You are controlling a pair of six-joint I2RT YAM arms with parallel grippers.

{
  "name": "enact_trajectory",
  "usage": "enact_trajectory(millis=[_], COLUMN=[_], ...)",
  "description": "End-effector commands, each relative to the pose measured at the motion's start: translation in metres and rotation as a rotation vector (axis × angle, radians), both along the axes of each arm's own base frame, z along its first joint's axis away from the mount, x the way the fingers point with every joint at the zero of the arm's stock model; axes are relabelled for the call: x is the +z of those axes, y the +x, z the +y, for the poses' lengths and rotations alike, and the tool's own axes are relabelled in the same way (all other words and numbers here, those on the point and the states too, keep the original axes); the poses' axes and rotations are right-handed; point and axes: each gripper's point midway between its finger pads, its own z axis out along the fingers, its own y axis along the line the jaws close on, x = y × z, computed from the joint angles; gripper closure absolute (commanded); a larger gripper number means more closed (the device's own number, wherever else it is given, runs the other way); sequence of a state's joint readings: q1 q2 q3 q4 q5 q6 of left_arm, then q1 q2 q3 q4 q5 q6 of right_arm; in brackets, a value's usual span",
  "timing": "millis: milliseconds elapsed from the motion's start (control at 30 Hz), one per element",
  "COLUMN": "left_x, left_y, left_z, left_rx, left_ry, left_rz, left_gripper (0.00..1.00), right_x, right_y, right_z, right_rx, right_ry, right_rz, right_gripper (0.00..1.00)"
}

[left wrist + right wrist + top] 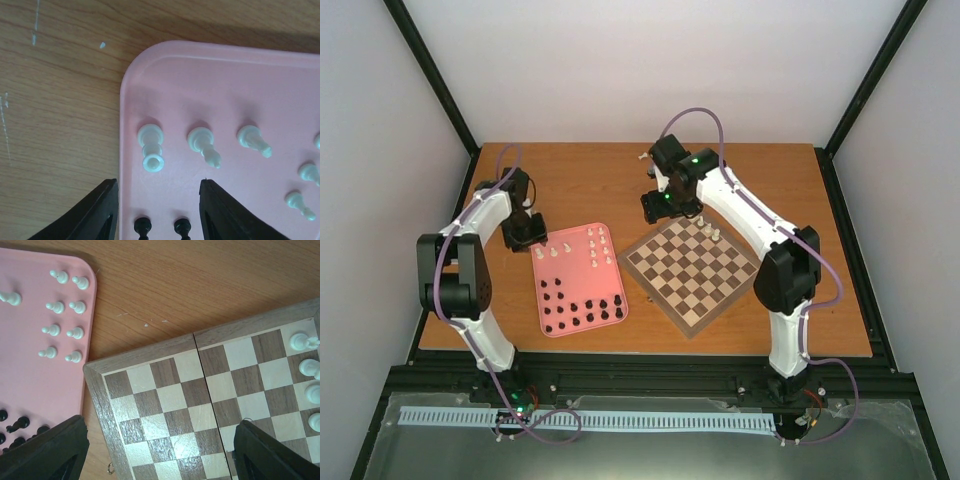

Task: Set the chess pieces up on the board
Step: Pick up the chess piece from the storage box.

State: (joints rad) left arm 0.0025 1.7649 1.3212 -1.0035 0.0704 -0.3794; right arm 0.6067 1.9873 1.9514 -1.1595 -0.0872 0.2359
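Four cream chess pieces (299,342) stand on the board (145,356); left tool (159,184) and right tool (162,422) both gape empty.

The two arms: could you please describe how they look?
The left arm and right arm have white links and black joints, with a purple cable along each. The right wrist shows a green light. The left tool and right tool have black fingers.
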Motion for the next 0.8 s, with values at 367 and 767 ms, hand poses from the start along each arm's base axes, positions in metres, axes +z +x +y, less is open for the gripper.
enact_trajectory(millis=[367, 767], left_x=[-0.032, -0.039], left_y=[0.000, 0.010], left_z=[-0.002, -0.003], left_rx=[0.018, 0.011], left_ry=[-0.010, -0.014], left_rz=[0.066, 0.073], left_gripper=[0.56, 0.72], right_x=[-0.016, -0.022], right_y=[-0.001, -0.001], right_z=[0.004, 0.002], right_rx=[0.017, 0.016], right_ry=[-0.026, -0.040], right_rz=[0.031, 0.043], right_gripper=[0.20, 0.20])
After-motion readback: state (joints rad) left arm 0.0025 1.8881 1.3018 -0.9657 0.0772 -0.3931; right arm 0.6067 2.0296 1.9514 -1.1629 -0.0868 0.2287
